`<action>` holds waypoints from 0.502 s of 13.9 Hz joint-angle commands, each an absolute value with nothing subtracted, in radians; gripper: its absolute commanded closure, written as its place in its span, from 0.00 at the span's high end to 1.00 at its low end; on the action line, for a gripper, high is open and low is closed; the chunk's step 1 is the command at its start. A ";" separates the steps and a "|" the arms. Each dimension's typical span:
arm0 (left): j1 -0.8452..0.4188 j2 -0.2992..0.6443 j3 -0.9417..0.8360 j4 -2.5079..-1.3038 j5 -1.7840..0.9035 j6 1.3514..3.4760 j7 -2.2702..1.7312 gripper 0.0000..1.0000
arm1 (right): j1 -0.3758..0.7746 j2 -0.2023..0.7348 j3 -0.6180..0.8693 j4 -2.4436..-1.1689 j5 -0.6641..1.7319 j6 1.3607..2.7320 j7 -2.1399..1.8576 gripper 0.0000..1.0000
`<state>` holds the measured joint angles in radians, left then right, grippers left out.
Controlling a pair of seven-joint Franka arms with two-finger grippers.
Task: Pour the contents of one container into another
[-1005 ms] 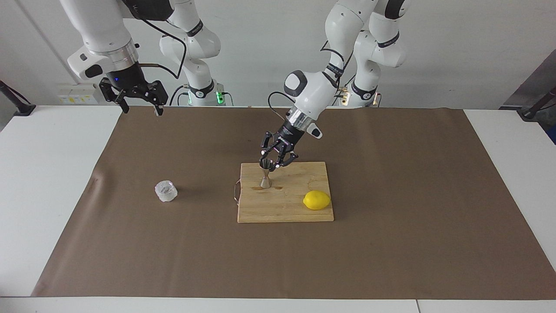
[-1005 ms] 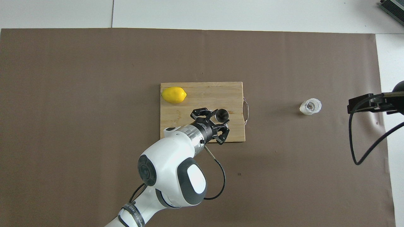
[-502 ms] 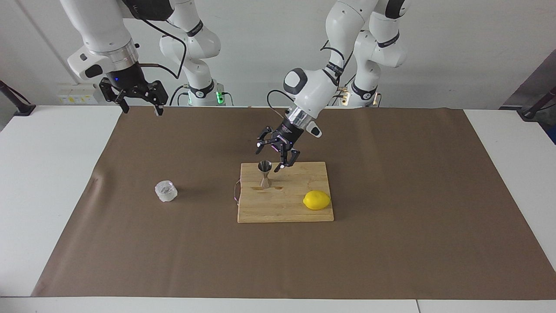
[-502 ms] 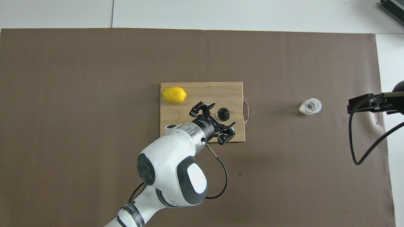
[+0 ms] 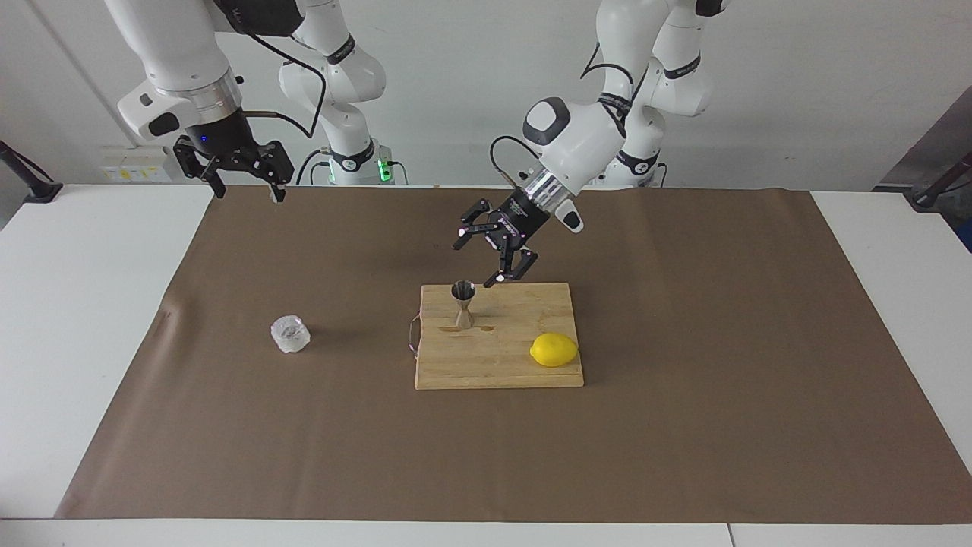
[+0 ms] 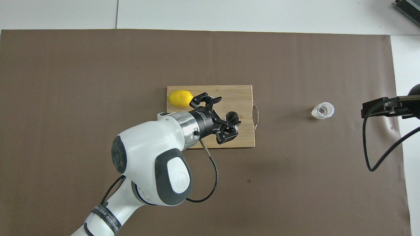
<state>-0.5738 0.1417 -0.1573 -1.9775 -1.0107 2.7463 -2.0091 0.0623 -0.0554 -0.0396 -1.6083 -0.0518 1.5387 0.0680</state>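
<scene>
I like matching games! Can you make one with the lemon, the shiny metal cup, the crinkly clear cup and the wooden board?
Things:
1. lemon
2. steel jigger
3. clear crinkled cup
4. cutting board

Descriptions:
A. stands alone on the brown paper, toward the right arm's end
B. flat, wooden, carries two things
C. yellow, lies on its side
D. upright, hourglass-shaped, on the wood

Pairs: 1-C, 2-D, 3-A, 4-B
</scene>
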 commanded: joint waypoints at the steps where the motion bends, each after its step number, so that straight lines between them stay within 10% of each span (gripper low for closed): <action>1: -0.499 0.132 -0.160 -1.919 -0.819 2.518 -2.011 1.00 | 0.061 -0.077 -0.046 -1.634 -0.031 1.557 0.054 1.00; 7: -0.427 0.083 -0.153 -1.813 -0.277 2.225 -1.970 1.00 | 0.061 -0.077 -0.046 -1.634 -0.031 1.557 0.054 1.00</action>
<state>-0.4696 0.1258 -0.1530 -1.8230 -0.3744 2.3076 -2.0053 0.0623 -0.0555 -0.0396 -1.6083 -0.0518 1.5387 0.0680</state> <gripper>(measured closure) 0.000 0.000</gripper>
